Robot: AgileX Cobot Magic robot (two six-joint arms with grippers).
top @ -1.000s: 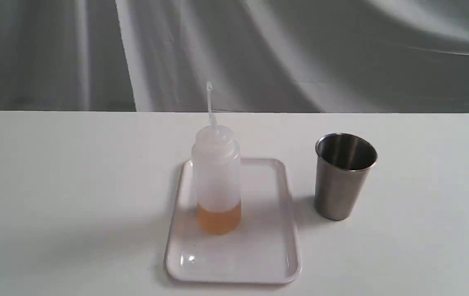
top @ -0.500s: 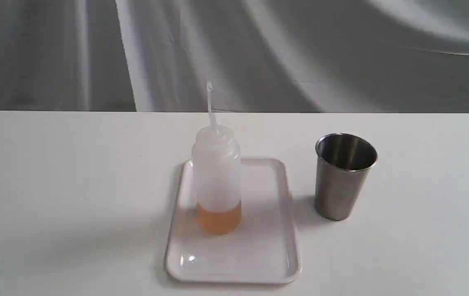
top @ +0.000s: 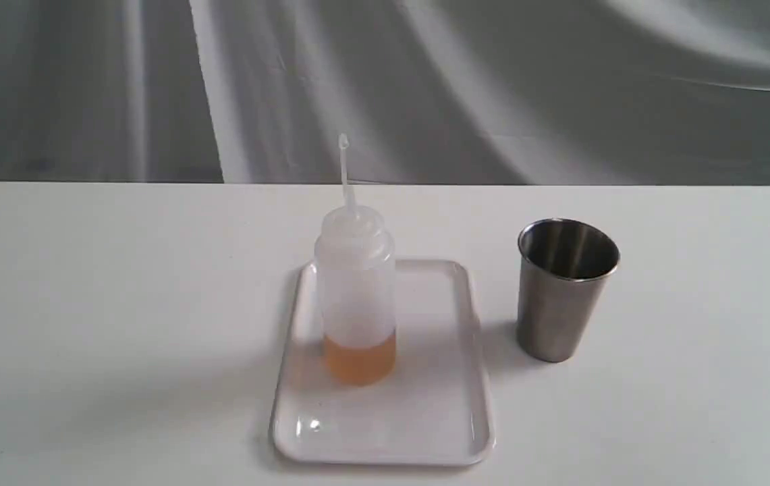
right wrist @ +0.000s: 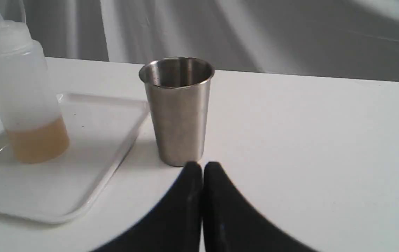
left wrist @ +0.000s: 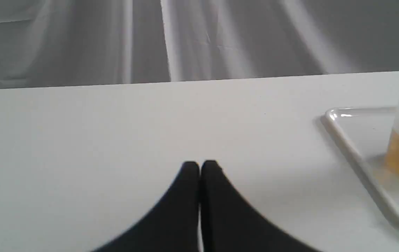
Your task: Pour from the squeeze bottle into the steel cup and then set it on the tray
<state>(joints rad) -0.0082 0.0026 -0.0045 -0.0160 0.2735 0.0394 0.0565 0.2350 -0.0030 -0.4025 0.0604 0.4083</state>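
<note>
white and glossy, the tray (top: 425, 418) lies flat on the pale table (top: 88, 304), its long side running away from the exterior camera. the squeeze bottle (top: 356, 297) stands upright on the tray, just left of its middle, and nothing holds it. orange liquid (top: 360, 361) fills only the lowest part of the translucent body. the thin nozzle (top: 345, 175) rises from the domed cap, leaning slightly left.

the steel cup (top: 563, 297) stands upright on the table to the right of the tray, just beside it and clear of its rim, with its mouth open upward. how much is in the cup cannot be told. behind the table hangs a grey cloth (top: 492, 88) with soft folds.

neither arm shows in the exterior view. in the left wrist view the left gripper (left wrist: 199, 166) has its two black fingers pressed together with nothing between them, over bare table, and a corner of the tray and the bottle's side lie off to one side. in the right wrist view the right gripper (right wrist: 202, 167) is likewise closed tight and holds nothing. its tips point at the base of the cup, but they do not touch it.
</note>
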